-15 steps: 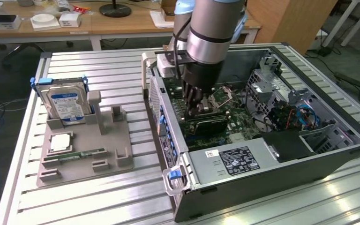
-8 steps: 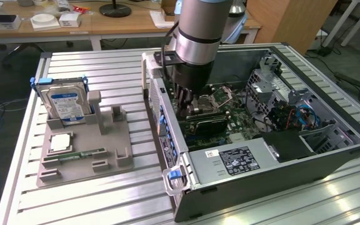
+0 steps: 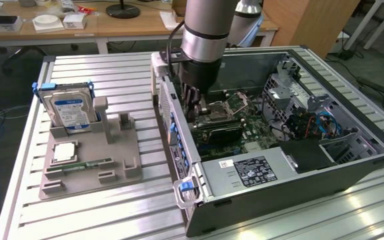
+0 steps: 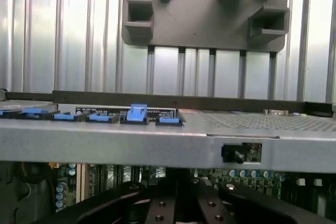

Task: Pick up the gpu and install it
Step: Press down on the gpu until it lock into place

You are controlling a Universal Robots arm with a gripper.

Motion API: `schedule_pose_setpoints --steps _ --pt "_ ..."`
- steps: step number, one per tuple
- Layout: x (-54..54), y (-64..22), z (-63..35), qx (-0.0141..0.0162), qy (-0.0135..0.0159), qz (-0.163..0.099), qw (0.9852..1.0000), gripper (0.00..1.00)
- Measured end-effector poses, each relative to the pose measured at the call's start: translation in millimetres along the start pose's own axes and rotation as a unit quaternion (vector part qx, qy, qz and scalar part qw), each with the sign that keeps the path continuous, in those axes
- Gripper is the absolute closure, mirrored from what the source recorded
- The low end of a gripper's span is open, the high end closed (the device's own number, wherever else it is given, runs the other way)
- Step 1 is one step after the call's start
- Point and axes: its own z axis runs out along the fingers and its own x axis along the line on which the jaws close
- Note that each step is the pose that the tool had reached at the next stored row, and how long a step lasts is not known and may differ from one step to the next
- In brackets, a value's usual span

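Tool: the tool (image 3: 193,102) is down inside the open computer case (image 3: 352,160), low over the motherboard (image 3: 245,117); its fingers are fully closed; they do not pinch the card; whether they bear on its top edge cannot be told
Wrist view: the dark body of the tool (image 4: 178,203) sits behind the grey rim of the case (image 4: 157,142); blue latches (image 4: 137,114) line that rim; green board shows below it
Gpu: the gpu (image 3: 220,131) is a long black card inside the case, lying across the motherboard just beside the tool's tips, on the side toward the exterior view's right; how deep it sits in its slot is hidden
Holder: the grey holder (image 3: 92,175) lies on the worktop (image 3: 112,70), well apart from the case, at the exterior view's left; a hard drive (image 3: 72,111) stands upright in it; a memory stick (image 3: 88,164) lies flat near its front
Step in hand: judged to be the install, not the pick-up; the card is already in the case
What the move calls for: probably a straight, even push with the card's edge lined up over the slot; a tilted card could jam or strain the motherboard
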Motion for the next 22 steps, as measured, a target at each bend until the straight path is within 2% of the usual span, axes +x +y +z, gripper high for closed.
schedule_pose_setpoints --steps 3,5,10,17,19,22 --pt "-0.2 7.0 0.3 0.0003 0.0 0.0 1.0 0.9" --pt "-0.3 8.1 0.5 0.0001 0.0 0.0 1.0 0.9" --pt "-0.2 8.3 0.8 -0.0001 0.0001 0.0 1.0 0.9" --pt "-0.3 5.5 1.5 -0.0001 0.0001 0.0 1.0 0.9" --pt "-1.8 1.0 1.8 0.0 0.0 0.0 1.0 0.9" --pt "-1.8 1.7 1.9 0.0 0.0 0.0 1.0 0.9"
